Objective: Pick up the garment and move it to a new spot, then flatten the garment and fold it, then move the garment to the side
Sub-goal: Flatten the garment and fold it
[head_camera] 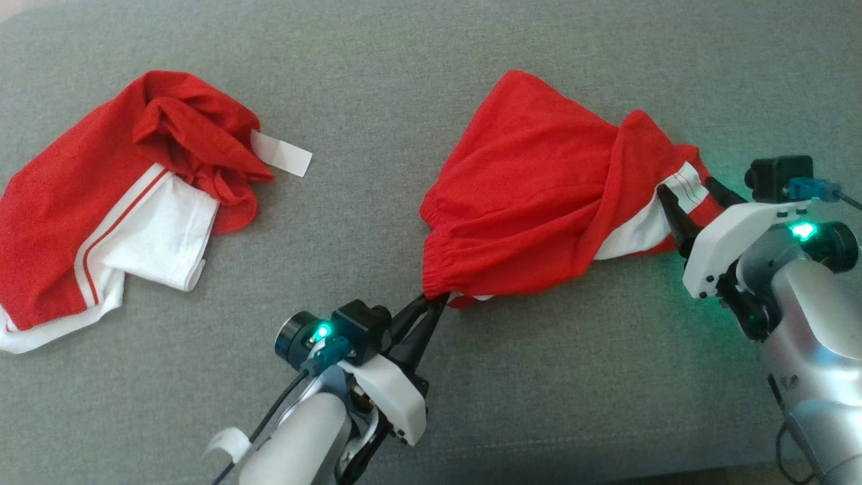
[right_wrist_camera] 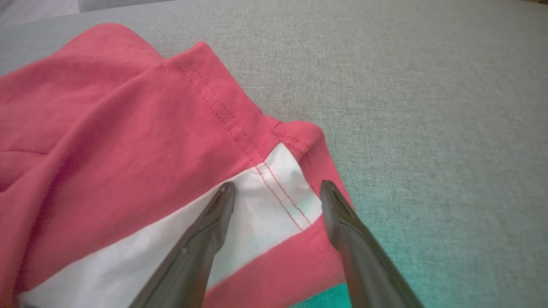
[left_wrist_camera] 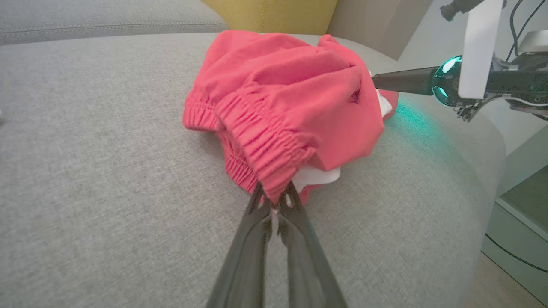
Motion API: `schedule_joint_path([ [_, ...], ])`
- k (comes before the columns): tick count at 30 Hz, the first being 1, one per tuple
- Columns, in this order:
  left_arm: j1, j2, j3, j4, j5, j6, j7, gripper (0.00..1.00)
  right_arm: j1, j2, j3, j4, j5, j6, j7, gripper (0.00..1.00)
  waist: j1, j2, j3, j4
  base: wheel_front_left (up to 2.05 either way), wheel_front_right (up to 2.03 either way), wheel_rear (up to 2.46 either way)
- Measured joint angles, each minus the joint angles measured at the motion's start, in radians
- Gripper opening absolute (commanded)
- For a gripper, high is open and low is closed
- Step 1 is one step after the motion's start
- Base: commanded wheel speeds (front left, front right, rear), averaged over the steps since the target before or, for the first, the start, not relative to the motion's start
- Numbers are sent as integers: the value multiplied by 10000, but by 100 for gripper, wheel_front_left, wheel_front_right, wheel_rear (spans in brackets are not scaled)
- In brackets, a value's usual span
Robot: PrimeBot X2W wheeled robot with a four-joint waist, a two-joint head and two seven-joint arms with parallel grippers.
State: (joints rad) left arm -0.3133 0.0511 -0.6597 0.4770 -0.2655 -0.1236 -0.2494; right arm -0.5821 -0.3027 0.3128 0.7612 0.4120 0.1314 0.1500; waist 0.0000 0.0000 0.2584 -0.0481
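1. While the grey cushion (head_camera: pixel 539 417) carries everything, its rounded edge (left_wrist_camera: pixel 483 179) lies near the right-hand end of the work. A long pull that way could drag cloth over it. Its nap will probably grip the fabric, so sliding may bunch the cloth, not spread it.
2. The garment (head_camera: pixel 532 195), red shorts with white panels, lies heaped on the cushion right of centre, between the two grippers, with a twist through its middle. If the ends are drawn apart without undoing that twist, I expect it to settle with a crease locked in.
3. A second red garment (head_camera: pixel 87 202) lies well apart to the left. A careless move to that side could land one piece on the other.
4. The right gripper (right_wrist_camera: pixel 277 188) stands wide and holds nothing, its fingers straddling the white panel (right_wrist_camera: pixel 257 222) at the leg hem. Closing here might catch only the top layer, or the tips might push the cloth away before they pinch.
5. The left gripper (left_wrist_camera: pixel 274 199) is clamped on a corner of the elastic waistband (left_wrist_camera: pixel 265 145). The bite looks small, so tension from the other end could pull the gathered elastic free.
6. A white label (head_camera: pixel 283 156) juts from the second garment; I judge it no hazard.
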Motion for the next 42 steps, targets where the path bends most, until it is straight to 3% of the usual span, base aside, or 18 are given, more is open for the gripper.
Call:
schedule_joint_path([
  [5,-13,0,0,10,2,-6,0,0,-226,-107,347,316,364,2,-2,100,0,0,76,50,0,0,0],
  [6,-13,0,0,15,2,-6,0,0,-260,-144,405,339,422,2,-2,93,0,0,84,62,0,0,0],
  [7,-13,0,0,19,2,-6,0,0,-282,-180,462,366,487,0,0,44,0,0,90,73,0,0,0],
  [8,-13,0,0,21,2,-8,0,0,-291,-217,533,393,556,0,0,7,0,0,94,83,0,0,0],
  [9,-13,0,0,25,2,-8,0,0,-302,-245,642,424,587,2,-2,7,0,0,94,92,0,0,0],
  [10,-13,0,0,29,2,-8,0,0,-310,-253,708,451,635,2,-4,0,0,0,89,99,0,0,0],
  [22,21,-2,221,130,-2,-8,0,0,-384,-424,1147,418,978,0,-504,0,0,0,-404,16,0,0,0],
  [30,301,107,460,73,-355,-2,33,0,306,-794,1302,-1258,2332,0,-188,0,0,0,-1280,-208,0,0,0],
  [35,42,746,660,-826,-966,-10,692,0,581,-1329,871,-2408,2917,0,456,0,0,0,-1929,-338,0,0,0],
  [42,-945,1415,1325,-2439,-2230,-10,2176,0,1032,-1264,276,-3536,3235,2,838,0,-1,0,-2682,-443,0,0,0],
])
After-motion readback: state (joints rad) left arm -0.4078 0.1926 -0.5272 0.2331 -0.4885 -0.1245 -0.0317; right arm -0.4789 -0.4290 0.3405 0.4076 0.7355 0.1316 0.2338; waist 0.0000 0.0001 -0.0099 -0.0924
